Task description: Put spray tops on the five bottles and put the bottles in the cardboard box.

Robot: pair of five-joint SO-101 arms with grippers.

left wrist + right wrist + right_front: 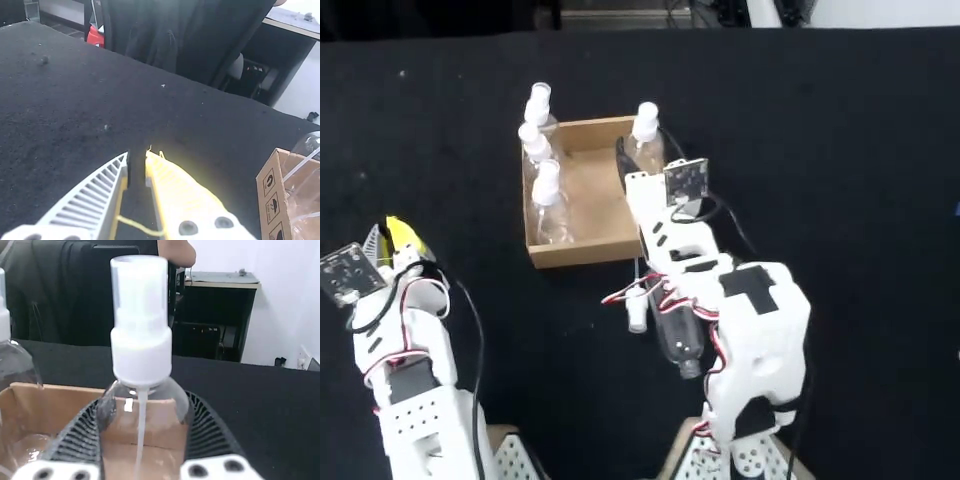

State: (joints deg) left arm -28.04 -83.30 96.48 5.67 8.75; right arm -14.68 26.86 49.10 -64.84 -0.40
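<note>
The cardboard box (588,195) stands at mid-table. Three clear bottles with white spray tops (548,200) stand along its left wall. My right gripper (638,165) is shut on a fourth capped bottle (645,135) and holds it upright at the box's right wall. In the right wrist view that bottle (141,345) sits between the black fingers (75,432), above the box (50,402). A fifth bottle (680,338) lies on the table under the right arm, uncapped, with a loose spray top (637,312) beside it. My left gripper (400,240) (137,167) is shut on nothing at the left.
The black tabletop (840,150) is bare to the right of and behind the box. In the left wrist view a corner of the box (277,195) and a bottle (307,160) show at one side. A chair and a desk stand beyond the table's far edge.
</note>
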